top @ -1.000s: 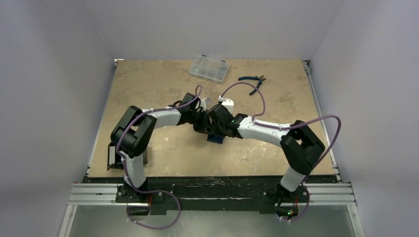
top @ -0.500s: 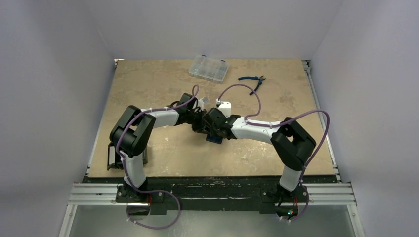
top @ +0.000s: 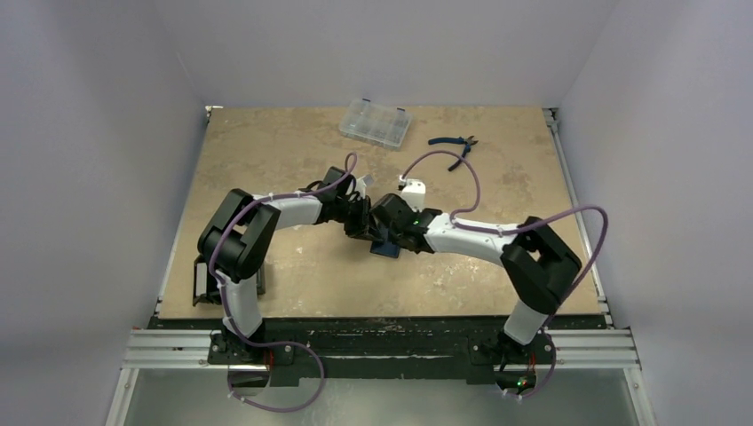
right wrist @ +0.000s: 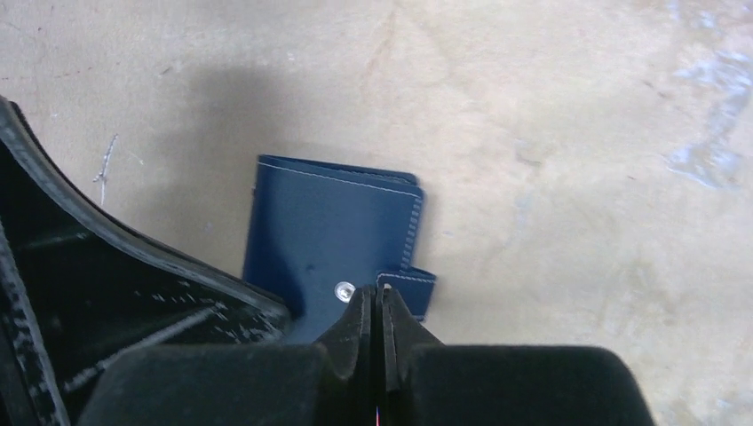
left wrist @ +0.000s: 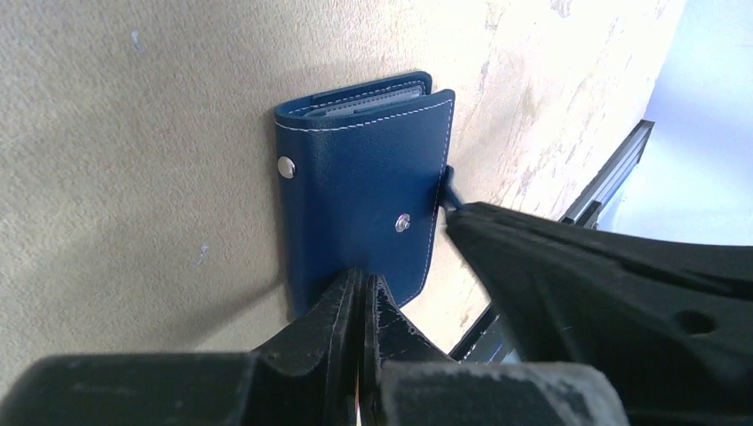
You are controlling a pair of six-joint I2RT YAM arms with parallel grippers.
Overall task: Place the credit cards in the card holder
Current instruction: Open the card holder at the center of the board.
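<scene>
The card holder is a navy folding wallet lying folded on the table, also seen in the right wrist view and in the top view. Grey edges of the credit cards show tucked inside its far end. My left gripper is shut, its tips resting on the wallet's near edge. My right gripper is shut too, tips down where the snap tab meets the cover, beside a light stud. Both grippers meet over the wallet at mid-table.
A clear plastic compartment case and blue-handled pliers lie at the back of the table. A black box stands at the front left corner by the left arm's base.
My right gripper's jaws have gone from partly open to shut at the snap tab, and the right arm has shifted slightly. The left gripper has stayed shut on the wallet.
</scene>
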